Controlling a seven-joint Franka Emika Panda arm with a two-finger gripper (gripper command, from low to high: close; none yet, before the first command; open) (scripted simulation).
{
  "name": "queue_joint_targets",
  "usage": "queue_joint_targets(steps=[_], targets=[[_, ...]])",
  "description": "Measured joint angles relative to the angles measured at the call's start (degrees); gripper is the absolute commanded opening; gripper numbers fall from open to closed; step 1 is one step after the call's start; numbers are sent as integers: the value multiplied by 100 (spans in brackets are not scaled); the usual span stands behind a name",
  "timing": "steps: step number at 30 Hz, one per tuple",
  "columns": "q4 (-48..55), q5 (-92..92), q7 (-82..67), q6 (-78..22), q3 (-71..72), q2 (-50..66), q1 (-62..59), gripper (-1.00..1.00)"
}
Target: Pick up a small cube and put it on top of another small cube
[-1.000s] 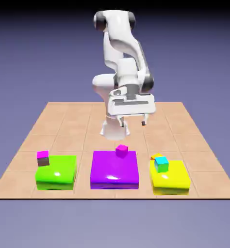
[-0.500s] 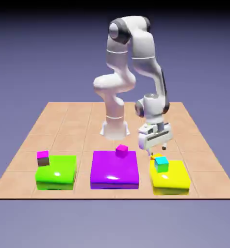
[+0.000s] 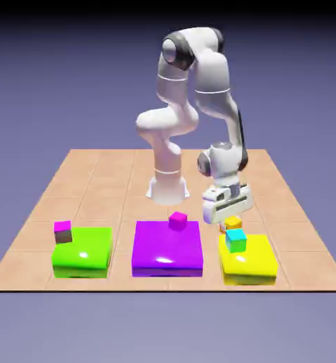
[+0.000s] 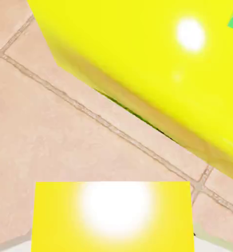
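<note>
Your claw [image 3: 230, 219] is closed on the yellow-orange cube [image 4: 112, 216], its fingers only as far apart as the cube is wide. You have that cube behind the yellow block [image 3: 247, 259], low over the tabletop [image 3: 270, 188]; you cannot tell whether it touches the surface. In the hand view it fills the bottom middle, a white glare on its face, and hides the fingertips.

Just in front of your cube in the exterior view, the cyan-and-green cube [image 3: 236, 241] sits on top of the yellow block. A magenta cube [image 3: 178, 221] is at the back of the purple block [image 3: 167, 248], and another magenta cube, dark-sided [image 3: 63, 232], is at the green block's [image 3: 84, 252] back corner, toward the exterior view's left.
</note>
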Motion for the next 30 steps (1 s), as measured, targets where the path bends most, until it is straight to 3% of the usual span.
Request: queue_joint_targets(steps=[3,15,17,22,23,30], targets=[[-77,43,-6,-159,-7,-235,30,-100],[1825,-1800,1999,-3147,667,-1330,-2089,-100],[1873,-1847,2050,-3223,684,-1358,-2144,-100],[1951,-2850,2790,-2323,250,-321,-1882,-100],[1966,-3040,2930,-2152,166,-124,-1824,100],[1888,-2038,2191,-3053,602,-1161,-2090,100]])
